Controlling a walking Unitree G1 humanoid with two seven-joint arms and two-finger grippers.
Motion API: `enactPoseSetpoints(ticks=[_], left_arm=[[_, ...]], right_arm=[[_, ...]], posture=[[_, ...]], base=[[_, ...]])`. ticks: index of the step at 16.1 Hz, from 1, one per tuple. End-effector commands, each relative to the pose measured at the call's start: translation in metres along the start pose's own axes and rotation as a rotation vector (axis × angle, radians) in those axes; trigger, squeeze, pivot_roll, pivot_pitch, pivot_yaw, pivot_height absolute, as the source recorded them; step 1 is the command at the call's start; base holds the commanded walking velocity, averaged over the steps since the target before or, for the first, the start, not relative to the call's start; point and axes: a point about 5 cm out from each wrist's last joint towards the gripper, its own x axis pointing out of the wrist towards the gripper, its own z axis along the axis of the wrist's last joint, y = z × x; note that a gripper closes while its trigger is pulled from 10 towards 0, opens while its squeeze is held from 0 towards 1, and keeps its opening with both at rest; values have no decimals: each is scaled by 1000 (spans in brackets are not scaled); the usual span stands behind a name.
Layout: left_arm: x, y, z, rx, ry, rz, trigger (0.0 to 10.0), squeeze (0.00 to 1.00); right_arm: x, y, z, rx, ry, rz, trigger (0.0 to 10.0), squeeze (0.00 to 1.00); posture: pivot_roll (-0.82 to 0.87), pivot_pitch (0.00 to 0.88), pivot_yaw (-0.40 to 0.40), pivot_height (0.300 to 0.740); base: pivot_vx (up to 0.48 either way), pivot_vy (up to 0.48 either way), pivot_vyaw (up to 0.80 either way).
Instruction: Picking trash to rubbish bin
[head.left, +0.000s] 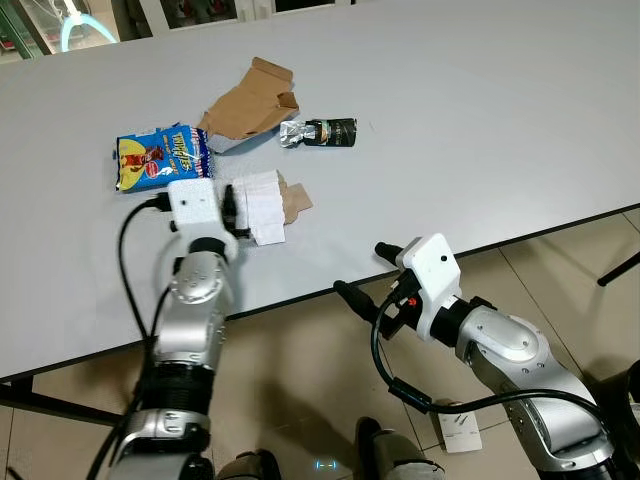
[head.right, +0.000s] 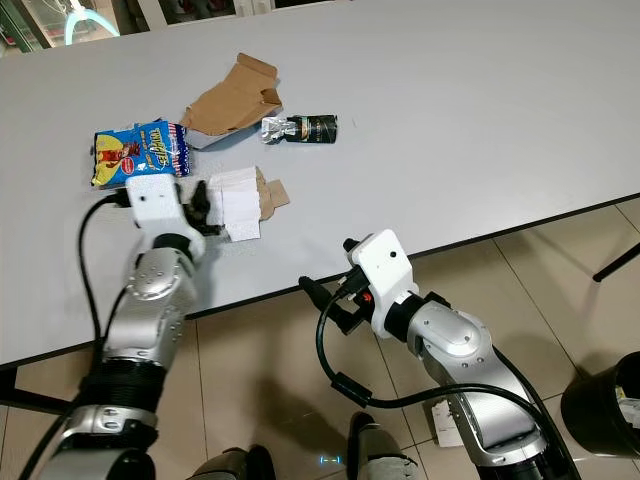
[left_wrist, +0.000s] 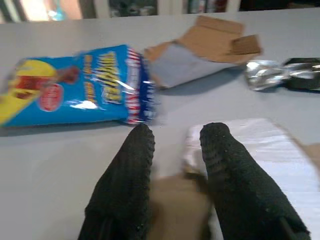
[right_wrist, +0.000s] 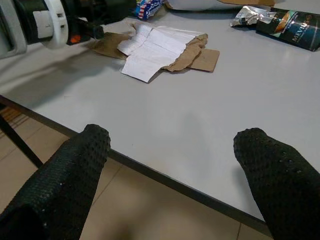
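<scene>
Nearest, below the table edge: right gripper, black fingers spread wide, holding nothing, hovering off the grey table above the tiled floor. Left to right on the tabletop: blue and yellow foil snack bag; left gripper, fingers narrowly parted, tips resting at the edge of the white paper on a torn brown cardboard scrap, grip unclear; flattened brown cardboard box; crumpled black and silver sachet. Black round bin on the floor, far right.

Head cameras look down on the table — wrist views face it close, low.
</scene>
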Motion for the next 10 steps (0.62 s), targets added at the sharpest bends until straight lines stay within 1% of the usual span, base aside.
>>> enactPoseSetpoints(ticks=[1, 3, 4, 5, 8, 10], left_arm=[[1, 5, 0, 13, -8, 34, 10000, 1000], [0, 5, -1, 1, -5, 28, 10000, 1000], [0, 4, -3, -21, 2, 23, 10000, 1000], [1, 2, -4, -43, 7, 15, 10000, 1000], [2, -4, -3, -59, 9, -14, 10000, 1000], [3, -10, -5, -101, 35, -38, 10000, 1000]], right_arm=[[-1, 2, -1, -5, 5, 4, 10000, 0], [-1, 3, -1, -5, 4, 5, 10000, 0], [0, 3, -1, -6, 3, 6, 10000, 0], [0, 2, -1, -6, 3, 6, 10000, 0], [-1, 2, -1, -7, 5, 3, 10000, 0], [-1, 2, 0, -7, 4, 2, 10000, 0]], posture=[[-243, 205, 49, 740], [-243, 205, 49, 740], [-243, 205, 49, 740], [-242, 204, 47, 740], [-242, 204, 47, 740], [-247, 206, 48, 740]], base=[[0, 0, 0], [0, 0, 0], [0, 0, 0], [0, 0, 0], [0, 0, 0], [0, 0, 0]])
